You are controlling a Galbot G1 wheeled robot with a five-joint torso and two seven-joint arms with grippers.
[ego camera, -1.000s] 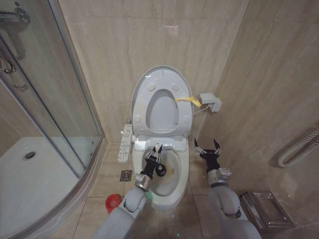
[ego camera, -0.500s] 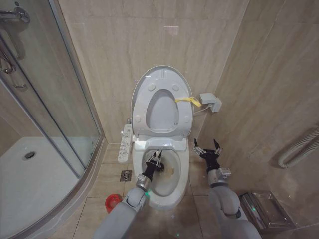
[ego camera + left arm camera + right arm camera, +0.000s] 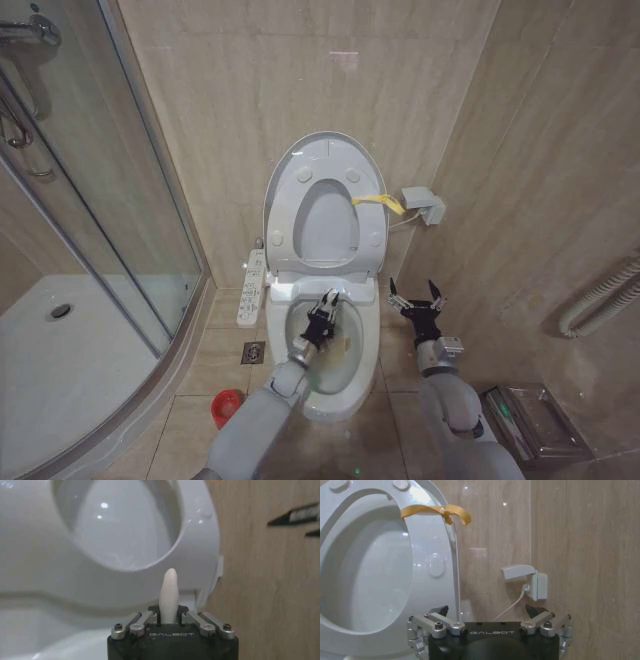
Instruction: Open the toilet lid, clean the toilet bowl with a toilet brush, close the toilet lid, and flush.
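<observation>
Gripping the toilet brush (image 3: 170,592) handle, your left gripper (image 3: 325,308) has its jaws closed over the toilet bowl (image 3: 368,368). Your right gripper (image 3: 417,300) hangs beside it, jaws spread wide, empty. Its wrist view shows the yellow tab (image 3: 436,511) on the raised toilet lid (image 3: 432,555).

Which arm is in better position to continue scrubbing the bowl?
Left. The left pincer is over the bowl, shut on the brush. The right pincer hangs open beside the bowl, holding nothing.
</observation>
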